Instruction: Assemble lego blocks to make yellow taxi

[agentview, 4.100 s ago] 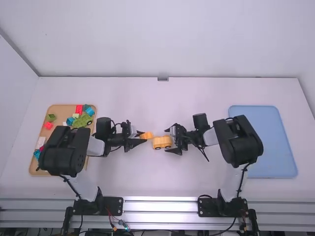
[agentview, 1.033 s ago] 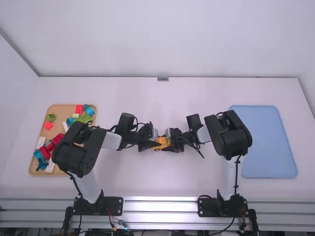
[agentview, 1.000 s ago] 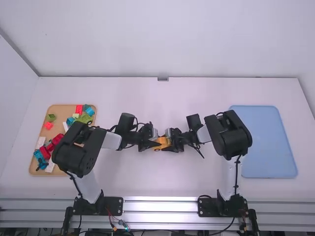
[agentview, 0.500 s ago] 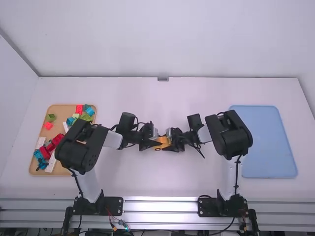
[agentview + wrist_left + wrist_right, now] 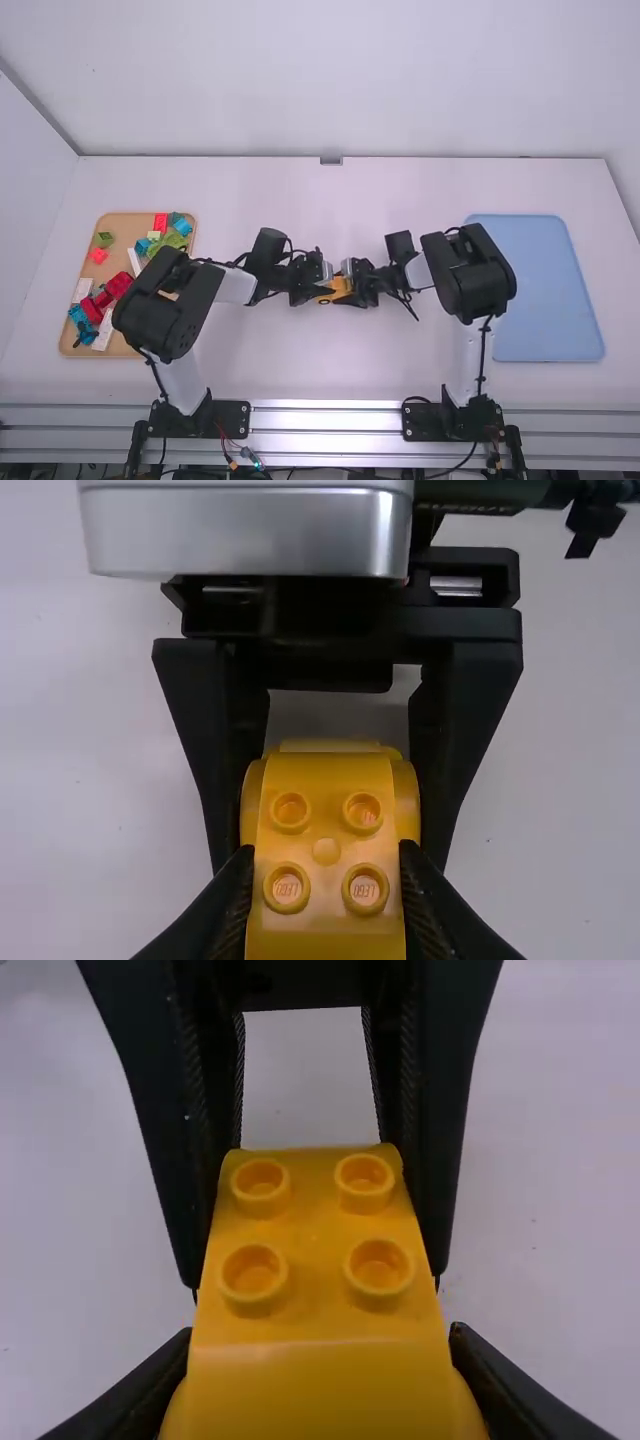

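Note:
My left gripper (image 5: 326,291) and my right gripper (image 5: 352,298) meet near the middle of the table, with yellow taxi parts (image 5: 342,289) between them. In the left wrist view, my left gripper (image 5: 326,890) is shut on a yellow studded block (image 5: 326,825). Behind that block, more yellow shows between the other gripper's fingers. In the right wrist view, my right gripper (image 5: 322,1360) is shut on the yellow car body (image 5: 320,1395), and the studded block (image 5: 315,1225) adjoins it between the left fingers. Whether the two are pressed fully together I cannot tell.
On the left, a wooden tray (image 5: 123,224) holds red, green, blue and white blocks, partly under the left arm. At the right lies a blue tray (image 5: 545,290), its near-left side close to the right arm.
Since the oldest frame, the left gripper has carried its yellow block rightward to the car body, and the right gripper has come slightly left. Most recently both grippers have shifted slightly right together.

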Available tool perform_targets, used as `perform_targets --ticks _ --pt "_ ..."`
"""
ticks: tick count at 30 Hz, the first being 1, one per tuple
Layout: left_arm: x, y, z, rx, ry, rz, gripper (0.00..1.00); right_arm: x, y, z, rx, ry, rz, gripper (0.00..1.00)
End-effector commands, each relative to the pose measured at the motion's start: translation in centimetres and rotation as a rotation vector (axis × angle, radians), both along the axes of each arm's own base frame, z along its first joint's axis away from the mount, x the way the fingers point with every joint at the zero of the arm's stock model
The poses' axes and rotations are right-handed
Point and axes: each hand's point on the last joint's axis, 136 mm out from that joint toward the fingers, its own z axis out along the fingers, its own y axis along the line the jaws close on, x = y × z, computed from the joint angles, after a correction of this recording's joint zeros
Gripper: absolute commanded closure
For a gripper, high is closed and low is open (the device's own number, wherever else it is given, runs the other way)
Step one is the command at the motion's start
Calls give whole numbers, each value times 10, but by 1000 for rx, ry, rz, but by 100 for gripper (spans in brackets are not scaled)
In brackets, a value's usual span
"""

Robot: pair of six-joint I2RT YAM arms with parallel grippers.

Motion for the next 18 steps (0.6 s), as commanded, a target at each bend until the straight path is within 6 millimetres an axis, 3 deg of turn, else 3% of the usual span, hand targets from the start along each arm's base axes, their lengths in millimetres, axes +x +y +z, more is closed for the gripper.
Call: perform_targets --ticks 1,7,8,18 --pt "-25 6 -53 174 85 22 99 -5 8 -7 -22 9 19 56" --pt "-24 3 -50 159 75 15 98 -5 8 -7 -21 9 19 57" --pt "-23 2 -49 156 70 14 89 -5 8 -7 -22 9 19 57" --pt "-17 2 -33 81 57 2 69 -4 8 -7 -22 10 17 57"
